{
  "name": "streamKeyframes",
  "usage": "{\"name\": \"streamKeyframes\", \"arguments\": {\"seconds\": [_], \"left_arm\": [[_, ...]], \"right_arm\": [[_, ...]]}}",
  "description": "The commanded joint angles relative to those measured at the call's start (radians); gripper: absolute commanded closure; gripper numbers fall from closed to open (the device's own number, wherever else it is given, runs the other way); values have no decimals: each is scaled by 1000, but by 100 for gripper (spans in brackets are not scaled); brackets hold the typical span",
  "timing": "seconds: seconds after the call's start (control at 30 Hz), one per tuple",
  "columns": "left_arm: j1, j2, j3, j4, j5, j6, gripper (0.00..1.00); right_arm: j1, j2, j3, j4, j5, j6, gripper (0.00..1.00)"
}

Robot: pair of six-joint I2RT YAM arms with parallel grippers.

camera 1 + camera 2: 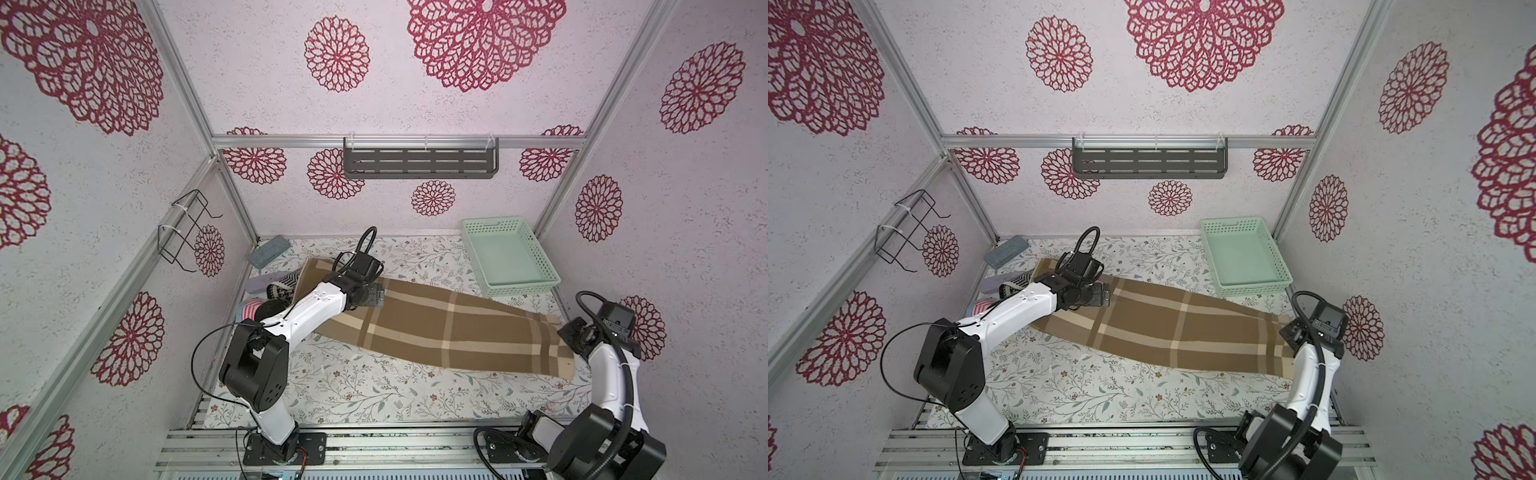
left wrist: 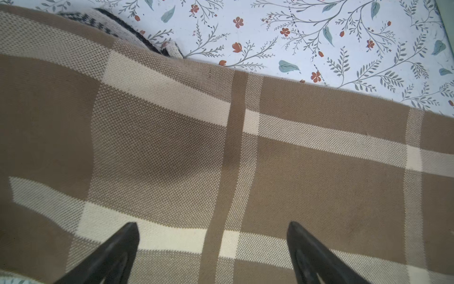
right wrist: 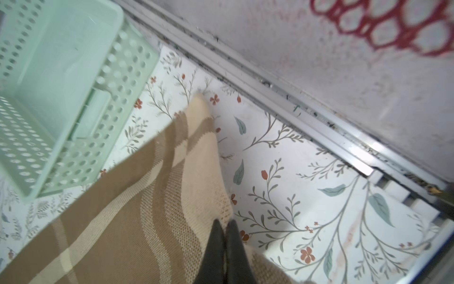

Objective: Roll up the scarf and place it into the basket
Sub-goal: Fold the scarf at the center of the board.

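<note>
The scarf [image 1: 436, 328] lies unrolled, stretched flat at a slant across the floral table cover [image 1: 353, 386], and both top views show it full length [image 1: 1163, 324]. It runs from the back left corner towards the front right wall. It is a tan-brown plaid, crossed by broad cream bands and thinner pale lines, with a cream border at the right-hand end. Up close in the left wrist view, the scarf [image 2: 221, 159] shows a fine knitted weave with soft ripples. One edge there lies over a black-and-cream knit piece [image 2: 137, 32].

The left gripper [image 2: 212, 225] hovers over the scarf's left portion, its dark fingers [image 2: 130, 236] spread wide with nothing between them. In a top view it sits above the plaid near the back left end [image 1: 374, 296].

At the other end, the right gripper [image 3: 224, 221] has its fingers pressed together, pinched on the cream border of the scarf [image 3: 122, 209]. The cloth waves up a little there.

The mint-green basket [image 1: 490, 226] stands at the back right, its grid sides and smooth floor showing. In the right wrist view the basket [image 3: 122, 98] sits just beside the scarf's far edge; whether they touch cannot be told.
</note>
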Motion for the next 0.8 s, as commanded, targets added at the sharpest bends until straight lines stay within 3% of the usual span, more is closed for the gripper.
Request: {"name": "streamKeyframes", "arguments": {"seconds": [0.0,0.17,0.37,0.57,0.77], "left_arm": [[-30,-26,44,-15,15,-27,3],[-63,-30,82,-41,10,-47,3],[-65,-53,79,-49,-9,-70,3],[-37,-77,98,-78,-12,-99,2],[44,-118,58,-41,114,-162,2]], "right_arm": [[-44,-59,75,-110,87,-2,100],[-81,-100,145,-154,62,-5,100],[-37,-112,195,-174,-105,20,100],[285,-103,290,-216,9,107,100],[692,-6,347,-139,134,242,100]]}}
